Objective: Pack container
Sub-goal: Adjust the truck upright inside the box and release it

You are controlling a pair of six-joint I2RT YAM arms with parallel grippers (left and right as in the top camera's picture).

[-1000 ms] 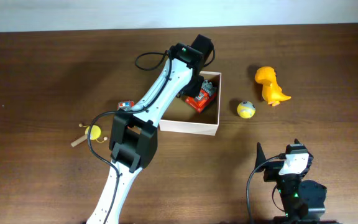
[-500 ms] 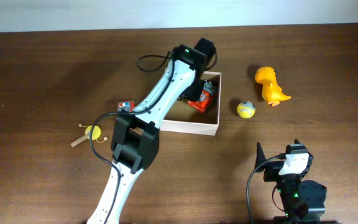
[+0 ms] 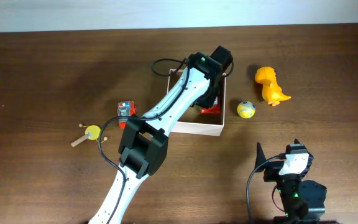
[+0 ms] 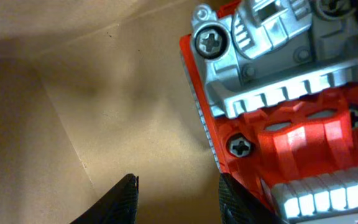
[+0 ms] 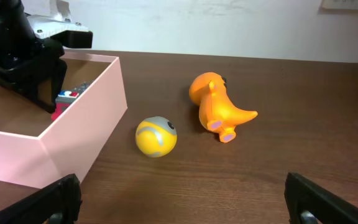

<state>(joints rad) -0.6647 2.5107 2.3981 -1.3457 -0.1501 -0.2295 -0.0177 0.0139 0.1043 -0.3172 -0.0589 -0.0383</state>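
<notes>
- The container [image 3: 197,129] sits on the surface [image 3: 42,74] a little toward 1 o'clock from the middle in the overhead view. The left arm reaches over its rim from 7 o'clock.
- The left end effector [image 4: 179,182] hangs low inside the container, over the tan cardboard floor. Its fingers [image 4: 128,200] stand moderately apart with only bare cardboard between them, so it holds nothing.
- In the left wrist view a red and silver toy [image 4: 278,112] lies on the floor at 2 o'clock of the end effector. It is just beside the right-hand finger, and whether that finger touches it cannot be told.
- By my reading, the step in hand is pushing the toy inside against the container's right wall: it lies free of the grip.
- The next move probably calls for lifting straight up clear of the wall without nudging the toy, then going for another toy.
- A yellow ball [image 3: 246,109] lies at 3 o'clock of the container, just beside it. An orange dinosaur [image 3: 271,85] lies at 2 o'clock, farther out.
- A small red block [image 3: 125,108] sits at 9 o'clock and a yellow toy with sticks [image 3: 92,132] at 8 o'clock.
- The right end effector [image 5: 182,186] rests at 5 o'clock, well apart from the container, spread wide and empty.
</notes>
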